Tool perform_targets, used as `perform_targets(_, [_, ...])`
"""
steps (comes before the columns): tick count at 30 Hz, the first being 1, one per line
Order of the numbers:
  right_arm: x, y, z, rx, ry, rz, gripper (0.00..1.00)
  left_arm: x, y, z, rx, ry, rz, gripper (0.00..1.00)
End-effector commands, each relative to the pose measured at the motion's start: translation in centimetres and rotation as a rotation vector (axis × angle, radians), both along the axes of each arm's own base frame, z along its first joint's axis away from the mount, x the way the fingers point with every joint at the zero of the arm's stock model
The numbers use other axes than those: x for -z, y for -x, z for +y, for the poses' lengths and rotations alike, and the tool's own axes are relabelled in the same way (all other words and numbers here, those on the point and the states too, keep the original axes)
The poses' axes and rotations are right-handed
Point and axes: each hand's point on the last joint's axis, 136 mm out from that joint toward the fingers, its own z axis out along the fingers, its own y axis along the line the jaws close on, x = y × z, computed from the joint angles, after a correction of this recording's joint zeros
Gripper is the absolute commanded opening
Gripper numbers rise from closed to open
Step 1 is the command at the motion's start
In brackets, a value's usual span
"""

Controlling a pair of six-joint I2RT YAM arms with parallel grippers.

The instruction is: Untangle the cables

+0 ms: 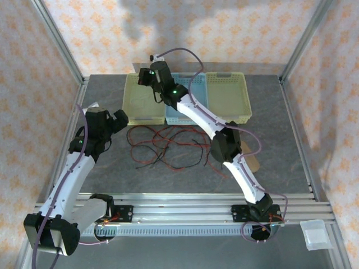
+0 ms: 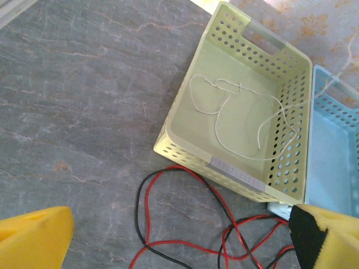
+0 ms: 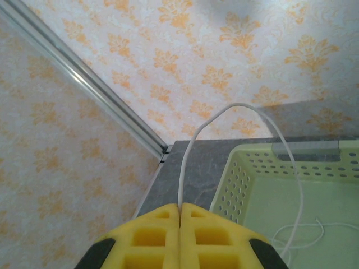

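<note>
Red and black cables [image 1: 168, 144] lie tangled on the grey table just in front of the baskets; in the left wrist view the same cables [image 2: 185, 224] loop below the basket's near corner. A thin white cable [image 2: 241, 120] lies coiled inside the pale green basket [image 2: 185, 140]. My right gripper [image 3: 179, 208] is shut on this white cable [image 3: 193, 140], which arches up from the fingertips and drops into the green basket [image 3: 241, 179]. That right gripper [image 1: 144, 76] hangs over the basket's far left corner. My left gripper [image 2: 179, 246] is open above the red and black loops, touching nothing; from above the left gripper [image 1: 116, 121] sits left of the tangle.
A blue basket [image 1: 178, 116] and a yellow basket [image 1: 227, 96] stand in a row to the right of the green one [image 1: 140, 103]. Metal frame posts and patterned walls close in the table. A white packet [image 1: 314, 234] lies off the near right corner.
</note>
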Motion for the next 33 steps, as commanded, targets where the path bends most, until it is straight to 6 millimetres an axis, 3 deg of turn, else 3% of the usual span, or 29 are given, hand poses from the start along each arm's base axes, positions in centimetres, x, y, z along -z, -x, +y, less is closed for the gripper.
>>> perform_targets(1, [0.0,-1.8,0.1,0.064,-0.059,-0.061,0.0,0.2,0.3,-0.3,0.007,0.037,-0.021,0.99])
perform_targets(5, [3.5,-2.6,0.6,0.064,-0.046,-0.017,0.06,1.1,0.4,-0.6,0.021,0.046,-0.015,0.99])
perform_targets(8, [5.0,-2.5,0.8,0.055,-0.025,0.012,0.19,1.5,0.4,-0.7,0.022,0.046,-0.001,0.99])
perform_targets(10, [5.0,-2.5,0.8,0.052,-0.015,0.015,0.32,1.5,0.4,-0.6,0.025,0.038,0.001,0.99])
perform_targets(13, [4.2,-2.4,0.5,0.063,-0.01,0.003,0.42,1.6,0.3,-0.7,0.033,0.035,0.0,0.99])
perform_targets(20, [0.8,-1.5,-0.7,0.07,0.018,-0.025,0.44,1.1,0.2,-0.7,0.04,0.015,-0.008,0.99])
perform_targets(25, [-2.0,0.8,-2.5,0.048,0.092,0.003,0.4,0.4,0.2,-1.4,0.068,-0.009,-0.018,0.99])
perform_targets(29, [-1.4,4.2,-5.1,0.035,0.18,0.065,0.36,0.5,0.3,-3.1,0.121,-0.005,-0.035,0.99])
perform_targets(33, [0.1,8.4,-9.2,0.046,0.204,0.104,0.34,1.8,0.5,-5.5,0.188,0.017,-0.041,0.99])
